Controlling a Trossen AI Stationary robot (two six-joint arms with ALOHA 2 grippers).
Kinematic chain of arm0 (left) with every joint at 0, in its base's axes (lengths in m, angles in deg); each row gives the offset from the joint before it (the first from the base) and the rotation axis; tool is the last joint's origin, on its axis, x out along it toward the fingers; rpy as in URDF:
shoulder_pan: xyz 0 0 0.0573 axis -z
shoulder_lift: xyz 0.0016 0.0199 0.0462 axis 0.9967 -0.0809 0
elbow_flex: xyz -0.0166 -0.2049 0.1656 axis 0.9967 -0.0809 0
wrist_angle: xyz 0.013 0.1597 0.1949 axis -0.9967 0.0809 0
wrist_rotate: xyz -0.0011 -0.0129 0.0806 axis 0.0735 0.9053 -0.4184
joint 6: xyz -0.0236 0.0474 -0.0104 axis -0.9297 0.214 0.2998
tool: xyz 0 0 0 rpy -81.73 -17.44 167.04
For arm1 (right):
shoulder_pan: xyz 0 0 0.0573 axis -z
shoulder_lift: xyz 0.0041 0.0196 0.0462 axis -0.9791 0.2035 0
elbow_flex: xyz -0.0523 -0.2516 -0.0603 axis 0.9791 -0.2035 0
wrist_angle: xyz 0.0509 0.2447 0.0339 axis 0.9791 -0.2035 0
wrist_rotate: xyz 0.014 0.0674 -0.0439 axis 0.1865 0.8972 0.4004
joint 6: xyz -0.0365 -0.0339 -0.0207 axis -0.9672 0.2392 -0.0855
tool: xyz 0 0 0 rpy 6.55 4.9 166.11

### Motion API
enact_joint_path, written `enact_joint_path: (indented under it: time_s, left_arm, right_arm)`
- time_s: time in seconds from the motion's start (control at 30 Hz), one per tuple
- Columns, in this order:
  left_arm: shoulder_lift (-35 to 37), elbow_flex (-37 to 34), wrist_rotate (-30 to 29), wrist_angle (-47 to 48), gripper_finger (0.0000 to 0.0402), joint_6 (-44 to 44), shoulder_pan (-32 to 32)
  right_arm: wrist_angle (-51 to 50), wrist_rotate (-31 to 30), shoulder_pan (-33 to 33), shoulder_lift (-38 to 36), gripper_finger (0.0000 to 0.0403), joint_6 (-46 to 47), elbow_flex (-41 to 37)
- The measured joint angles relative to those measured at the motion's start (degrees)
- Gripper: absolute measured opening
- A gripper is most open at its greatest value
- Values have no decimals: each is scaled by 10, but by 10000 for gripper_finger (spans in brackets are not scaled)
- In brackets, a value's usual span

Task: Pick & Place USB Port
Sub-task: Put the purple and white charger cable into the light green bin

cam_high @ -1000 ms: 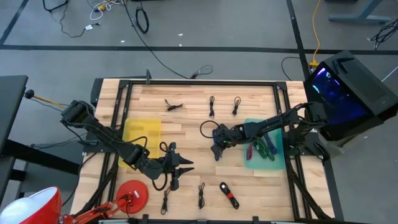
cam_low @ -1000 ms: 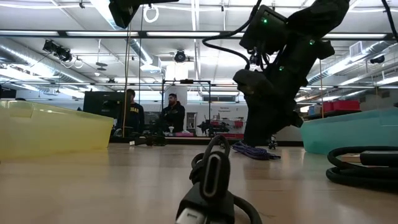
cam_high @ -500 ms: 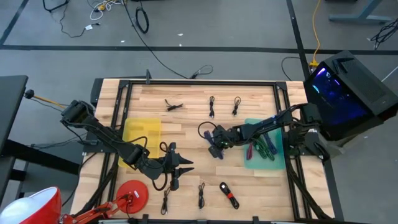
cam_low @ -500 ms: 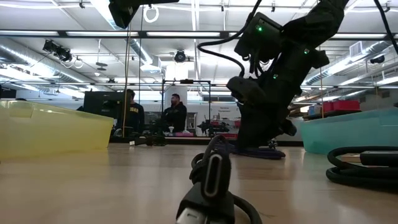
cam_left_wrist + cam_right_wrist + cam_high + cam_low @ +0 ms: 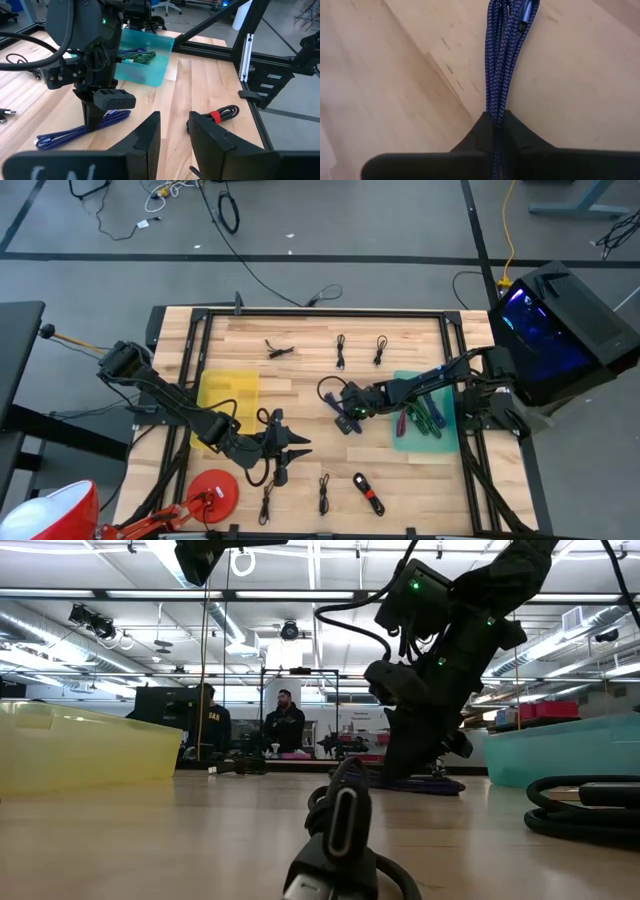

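Observation:
A blue braided cable bundle (image 5: pixel 82 131) lies on the wood near the table's middle; it also shows in the high view (image 5: pixel 343 423) and the right wrist view (image 5: pixel 506 60). My right gripper (image 5: pixel 347 416) stands over the middle of it, pointing down, shut on it. My left gripper (image 5: pixel 288 448) is open and empty near the table's near edge, left of the middle; its fingers show in the left wrist view (image 5: pixel 172 135). A teal bin (image 5: pixel 440 395) stands to the right of my right gripper. My right gripper pinches several strands of the blue cable bundle between its two fingers, around the middle of the bundle (image 5: pixel 496 116). The fingers come from above, pointing down (image 5: pixel 94 112). The rest of the bundle lies slack on the table, stretching away from the fingers (image 5: pixel 55 140).
The teal bin holds green and purple cables (image 5: pixel 422 418). A yellow bin (image 5: pixel 228 392) stands at the left and a red round thing (image 5: pixel 214 490) at the near left. Black cable bundles lie at the far side (image 5: pixel 341 350) and near edge (image 5: pixel 368 493), one close to the low camera (image 5: pixel 340 830).
My right gripper has gone a little toward the table's left edge and down onto the blue cable, and its wrist has tipped. The cable has stayed on the table.

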Motion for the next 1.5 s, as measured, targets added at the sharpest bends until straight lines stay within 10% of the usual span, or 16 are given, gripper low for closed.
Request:
enact_joint_path:
  time_s: [0.53, 0.93, 1.5]
  left_arm:
    - [0, 0, 0, 10, 107, -1, 0]
    - [0, 0, 0, 14, 107, -16, 1]
    - [-1, 0, 0, 31, 107, -28, 1]
  right_arm:
    - [-340, -89, -34, -187, 5, -9, 125]
    - [-683, -189, -133, -335, 5, 250, 125]
    - [-633, -123, -169, -336, 5, 351, -53]
